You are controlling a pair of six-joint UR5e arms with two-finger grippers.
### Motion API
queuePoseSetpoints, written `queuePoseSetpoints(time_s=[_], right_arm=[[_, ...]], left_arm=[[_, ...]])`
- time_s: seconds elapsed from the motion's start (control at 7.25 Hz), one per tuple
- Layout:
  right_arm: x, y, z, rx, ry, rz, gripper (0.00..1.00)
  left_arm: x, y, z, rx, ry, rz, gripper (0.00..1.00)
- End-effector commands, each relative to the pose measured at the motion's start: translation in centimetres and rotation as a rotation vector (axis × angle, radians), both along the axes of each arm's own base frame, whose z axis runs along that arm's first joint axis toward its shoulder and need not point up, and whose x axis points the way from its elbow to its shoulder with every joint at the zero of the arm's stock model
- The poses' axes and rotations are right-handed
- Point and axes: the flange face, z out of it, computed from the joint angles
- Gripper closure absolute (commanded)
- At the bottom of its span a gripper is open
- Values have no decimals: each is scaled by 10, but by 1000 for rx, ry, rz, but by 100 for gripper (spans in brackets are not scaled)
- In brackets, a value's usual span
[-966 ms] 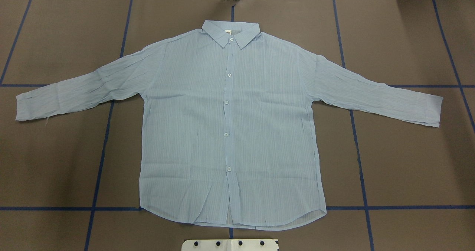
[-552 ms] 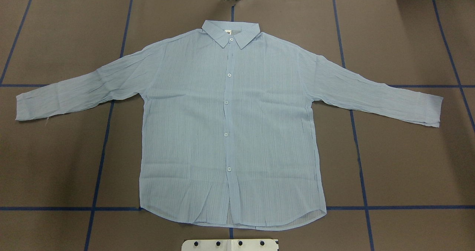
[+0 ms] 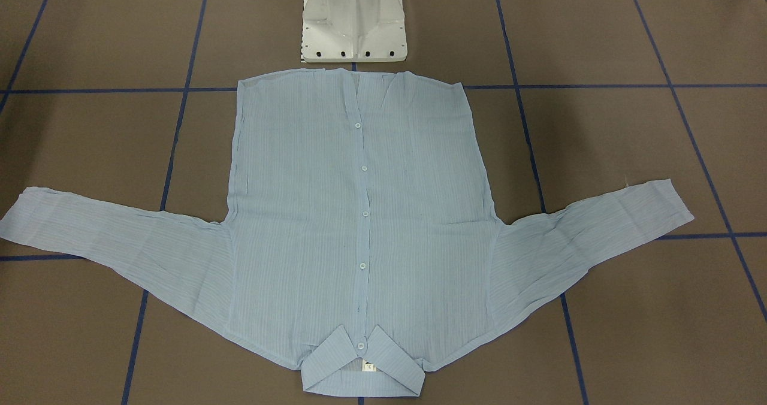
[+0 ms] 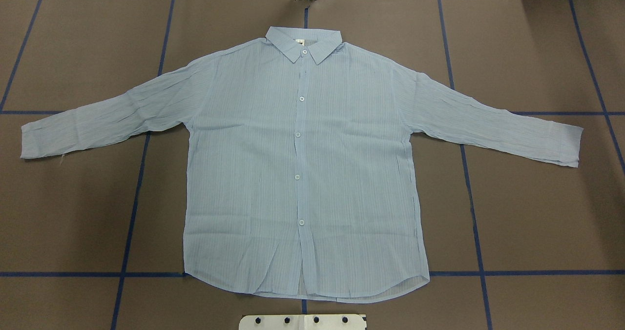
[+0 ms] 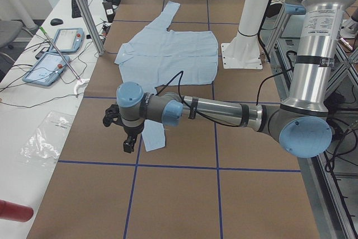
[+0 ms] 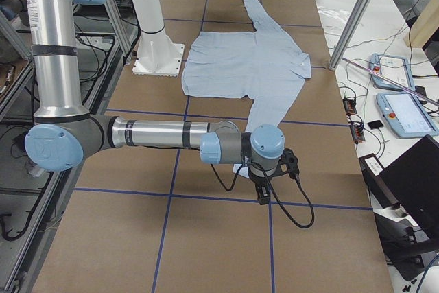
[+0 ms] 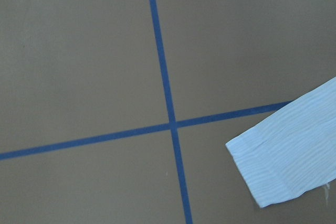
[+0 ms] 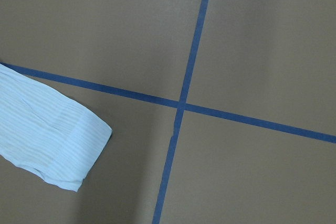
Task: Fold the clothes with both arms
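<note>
The light blue striped shirt (image 4: 302, 164) lies flat and buttoned, front up, sleeves spread wide, its collar at the table's far side (image 3: 359, 213). My left arm reaches out low in the exterior left view. Its gripper (image 5: 130, 138) hangs above the table just beside the sleeve cuff (image 5: 153, 138), and I cannot tell if it is open. My right gripper (image 6: 264, 193) hangs just past the other cuff (image 6: 240, 168), state also unclear. Each wrist view shows only a cuff end (image 7: 289, 156) (image 8: 47, 140) on the brown surface, no fingers.
The white pedestal base (image 4: 302, 321) stands at the shirt's hem side. Blue tape lines (image 4: 132, 213) grid the brown table cover. Side benches hold tablets (image 5: 53, 54) (image 6: 405, 101), cables and an aluminium post (image 5: 84, 15).
</note>
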Motion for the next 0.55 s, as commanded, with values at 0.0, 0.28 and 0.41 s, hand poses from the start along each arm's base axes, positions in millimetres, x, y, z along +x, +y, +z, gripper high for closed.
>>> queuePoseSetpoints(time_s=[0.0,0.28,0.41], right_arm=[[-16,-1,-5,10,-87,3,0],[-50,-10,-7,54,-106,14,0],[-78,-13,-13,27,-94,63,0]], left_arm=[[3,-9,2,67,7,1,0],[4,-9,18,81,10,4,0],[4,-5,19,100,11,5,0]])
